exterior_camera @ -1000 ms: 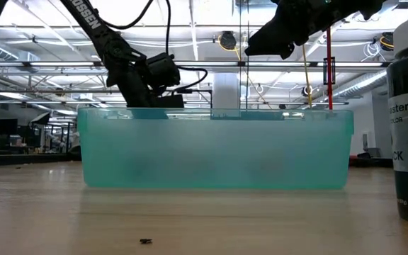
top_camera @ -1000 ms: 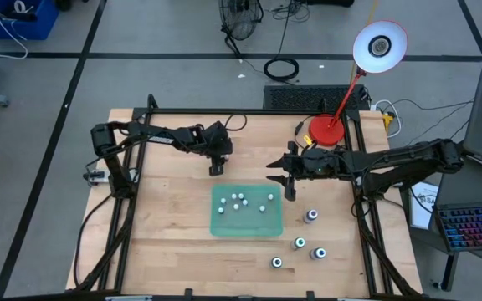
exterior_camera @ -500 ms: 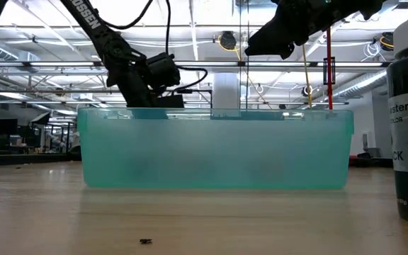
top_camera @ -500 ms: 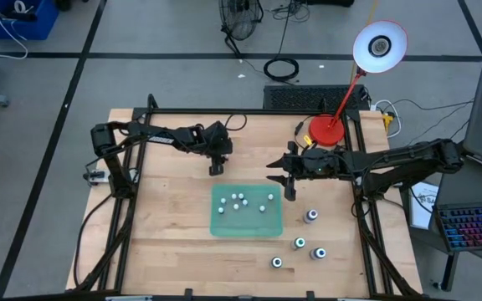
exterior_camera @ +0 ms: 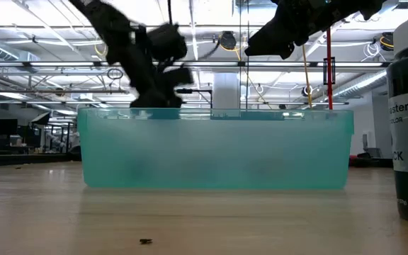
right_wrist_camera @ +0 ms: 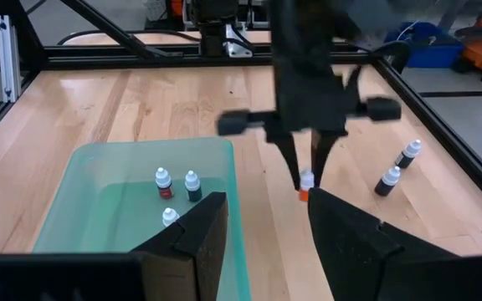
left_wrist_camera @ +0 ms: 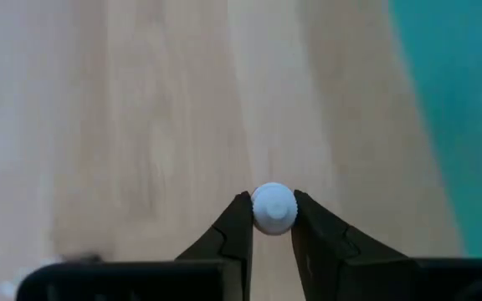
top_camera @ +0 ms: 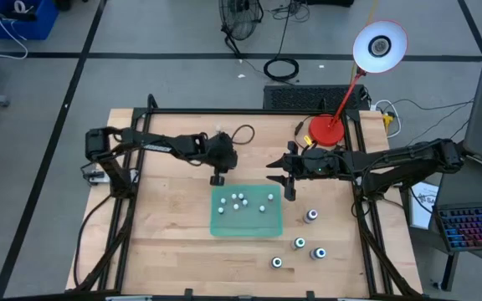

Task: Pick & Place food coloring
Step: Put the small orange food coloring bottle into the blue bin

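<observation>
Beside the tray's (top_camera: 216, 224) far edge, left gripper (left_wrist_camera: 272, 219) jaws clamped a white-capped food coloring bottle (left_wrist_camera: 273, 206) for transfer; right gripper (top_camera: 290, 190) waited, jaws apart, near the tray's far right corner.

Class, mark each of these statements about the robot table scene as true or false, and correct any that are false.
1. The left gripper is closed on a small bottle with a white cap. True.
2. The held bottle is already inside the green tray. False: in the high view it hangs over bare wood just beyond the tray's far edge.
3. Several white-capped bottles lie in the tray. True.
4. The right gripper holds a bottle too. False: it hangs near the tray's far right corner with nothing between its open fingers.
5. Four bottles stand on the table to the right of the tray. True.
6. The lamp is blue. False: it is red.
</observation>
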`<action>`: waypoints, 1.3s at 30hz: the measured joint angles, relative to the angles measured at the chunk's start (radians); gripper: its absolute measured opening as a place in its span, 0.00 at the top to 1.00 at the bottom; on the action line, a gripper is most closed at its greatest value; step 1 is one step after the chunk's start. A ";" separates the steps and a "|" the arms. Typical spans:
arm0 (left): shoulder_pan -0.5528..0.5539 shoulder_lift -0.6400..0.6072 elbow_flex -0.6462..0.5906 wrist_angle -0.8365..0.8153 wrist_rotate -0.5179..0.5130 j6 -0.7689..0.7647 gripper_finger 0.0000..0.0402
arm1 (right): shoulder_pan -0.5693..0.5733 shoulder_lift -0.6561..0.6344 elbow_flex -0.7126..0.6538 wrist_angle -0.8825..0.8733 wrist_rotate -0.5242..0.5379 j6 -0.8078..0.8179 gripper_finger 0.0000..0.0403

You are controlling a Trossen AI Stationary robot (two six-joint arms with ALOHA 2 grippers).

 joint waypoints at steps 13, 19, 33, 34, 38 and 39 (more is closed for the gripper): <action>-0.262 -0.023 0.268 -0.223 -0.088 -0.026 0.85 | 0.000 0.000 0.000 -0.001 0.000 0.003 0.62; -0.301 0.000 0.247 -0.088 0.021 -0.082 0.85 | 0.000 0.000 0.000 0.000 0.000 0.003 0.62; -0.277 0.228 0.286 -0.007 0.039 -0.124 0.85 | 0.000 0.000 -0.001 -0.007 0.000 0.019 0.62; -0.278 0.242 0.293 -0.007 0.054 -0.125 0.85 | 0.000 0.000 -0.001 -0.007 0.000 0.019 0.62; -0.279 0.281 0.317 -0.005 0.117 -0.125 0.85 | 0.001 0.000 -0.001 -0.005 0.000 0.019 0.62; -0.279 0.290 0.317 -0.002 0.118 -0.125 0.85 | 0.001 0.000 -0.001 -0.006 0.000 0.019 0.62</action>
